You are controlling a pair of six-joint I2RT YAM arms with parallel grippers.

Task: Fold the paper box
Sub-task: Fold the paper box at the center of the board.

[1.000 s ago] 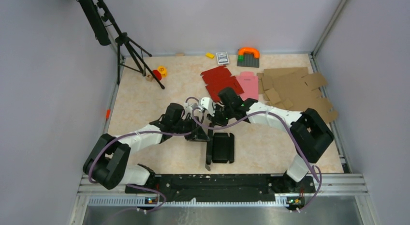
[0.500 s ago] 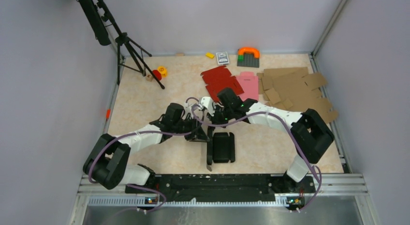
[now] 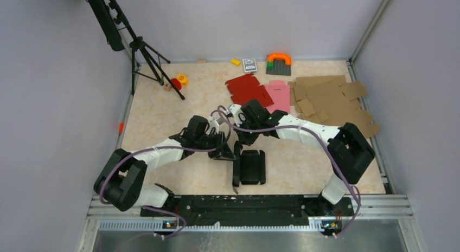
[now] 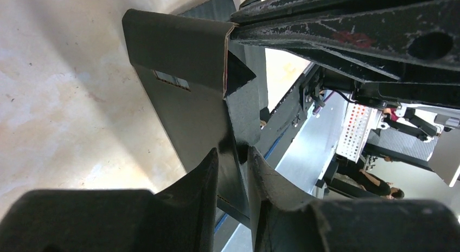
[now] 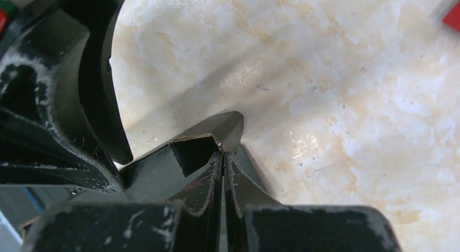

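Note:
The black paper box (image 3: pixel 251 166) lies partly folded at the table's near middle, its left wall standing upright. My left gripper (image 3: pixel 226 152) comes in from the left and is shut on that wall; in the left wrist view the black panel (image 4: pixel 190 84) runs down between my fingers (image 4: pixel 210 173). My right gripper (image 3: pixel 242 138) reaches the box's far left corner from behind. Its jaws are pressed together on a small corner flap (image 5: pixel 228 128) of the box, the fingertips (image 5: pixel 216 168) meeting at the fold.
A red blank (image 3: pixel 247 90), a pink blank (image 3: pixel 279 95) and several brown cardboard blanks (image 3: pixel 331 100) lie at the back right. A tripod (image 3: pixel 144 54) stands at the back left, with small toys (image 3: pixel 179 80) near it. An orange and green toy (image 3: pixel 278 61) sits by the back wall.
My right gripper has closed its jaws on the corner flap and shifted slightly toward me. The left gripper has kept its hold, and the box has barely moved.

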